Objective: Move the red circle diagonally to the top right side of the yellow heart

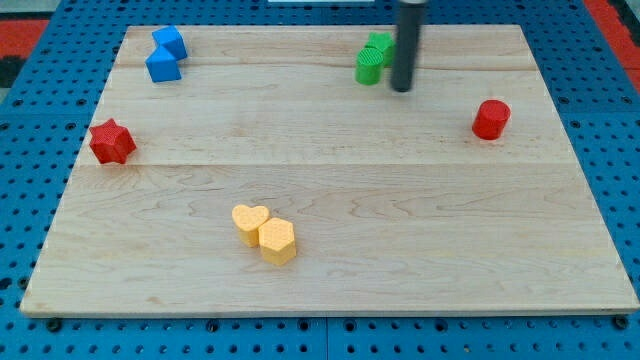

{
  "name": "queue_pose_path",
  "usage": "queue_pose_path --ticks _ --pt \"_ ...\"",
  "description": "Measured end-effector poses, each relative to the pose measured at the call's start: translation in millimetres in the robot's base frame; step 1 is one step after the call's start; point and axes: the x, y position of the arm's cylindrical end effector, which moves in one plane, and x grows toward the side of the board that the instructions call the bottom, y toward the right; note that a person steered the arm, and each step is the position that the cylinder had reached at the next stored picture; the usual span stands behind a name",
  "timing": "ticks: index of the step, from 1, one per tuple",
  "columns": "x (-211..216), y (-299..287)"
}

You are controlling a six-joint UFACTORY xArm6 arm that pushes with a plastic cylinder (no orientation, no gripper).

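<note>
The red circle [491, 119] stands near the board's right edge, in the upper half. The yellow heart [249, 221] lies left of centre in the lower half, touching a yellow hexagon [277, 241] at its lower right. My tip [401, 88] is near the top of the board, just right of the green blocks. It is well left of the red circle and above it, not touching it, and far from the yellow heart.
Two green blocks [374, 58] sit together at the top, right beside my rod. Two blue blocks [166, 55] sit at the top left. A red star [111, 141] lies near the left edge. The wooden board [400, 250] rests on a blue pegboard.
</note>
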Motion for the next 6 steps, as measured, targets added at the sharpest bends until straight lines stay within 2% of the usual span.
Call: queue_pose_path --ticks 1,2,3,4,5,6 --pt "2.8 95.9" --pt "50.6 99.0" --pt "79.5 38.5" --pt "82.8 -80.1" --pt "115.1 -79.5" --pt "168.6 -169.4"
